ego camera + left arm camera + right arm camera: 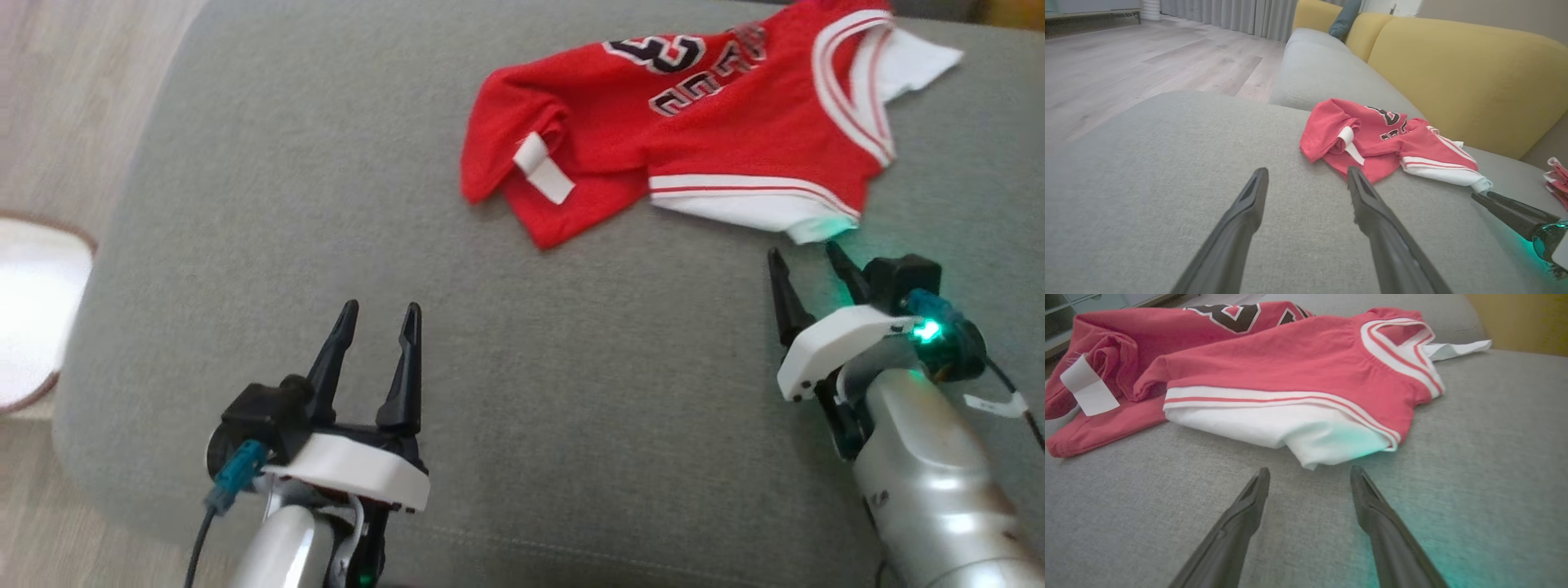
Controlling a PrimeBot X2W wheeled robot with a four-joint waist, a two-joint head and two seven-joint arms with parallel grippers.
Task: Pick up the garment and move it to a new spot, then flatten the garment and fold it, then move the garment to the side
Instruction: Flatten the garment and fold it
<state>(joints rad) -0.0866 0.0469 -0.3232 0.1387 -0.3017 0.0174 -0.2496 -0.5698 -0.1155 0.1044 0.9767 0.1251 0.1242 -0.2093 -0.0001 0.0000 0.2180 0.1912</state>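
Observation:
The garment [694, 122] is a red jersey with white trim and dark lettering, lying crumpled at the far right of the grey cushion [326, 204]. A white tag sticks out at its left fold. My right gripper [804, 253] stands open just short of the white sleeve end [1331, 445], nothing between its fingers. My left gripper [382, 309] is open over bare cushion, well to the near left of the jersey [1372, 139]. In the right wrist view the open gripper [1310, 473] points at the white hem of the jersey [1274, 363].
The cushion's left edge drops to a wooden floor [65, 98], where a round white thing with a brown rim [33, 310] sits. Yellow backrests [1453, 69] rise behind the seat. Another red and white cloth [1557, 179] lies further right.

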